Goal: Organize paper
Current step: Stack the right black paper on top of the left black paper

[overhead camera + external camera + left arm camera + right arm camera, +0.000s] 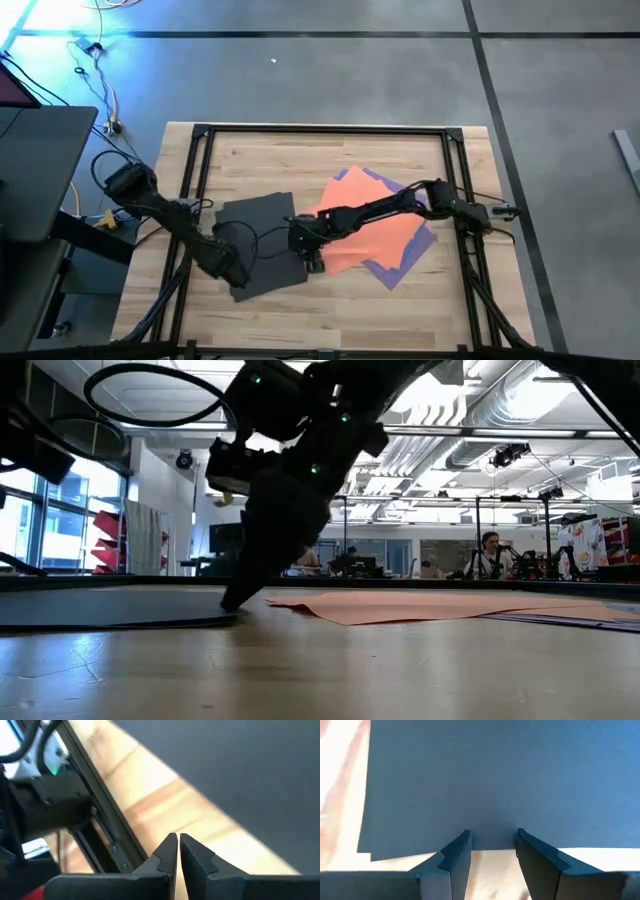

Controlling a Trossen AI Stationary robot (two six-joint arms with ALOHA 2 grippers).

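Note:
A dark grey sheet (pixel 262 235) lies flat on the wooden table, left of centre. To its right an orange sheet (pixel 375 235) lies on top of a purple one (pixel 400 268). My right gripper (pixel 308 262) is open and points slanting down at the dark grey sheet's right edge (pixel 495 845); its fingertips stand at that edge. In the low view one fingertip (pixel 232 600) reaches down to the table surface. My left gripper (pixel 177 837) is shut above bare wood beside the dark grey sheet (pixel 240 770), near its near-left corner (pixel 237 285). My right gripper's open fingers come slanting down from the table's right side to the dark grey sheet's right edge (pixel 492 847). Their tips (pixel 465 837) stand right at that edge, one on either side of a short stretch of it. Whether they touch the paper or the wood, I cannot tell.
Black frame rails (pixel 200 180) run along the table's left, far and right sides. Bare wood (pixel 320 160) shows at the far side and along the near edge. Cables hang off the left arm (pixel 120 175). A person (pixel 488 555) sits in the room beyond.

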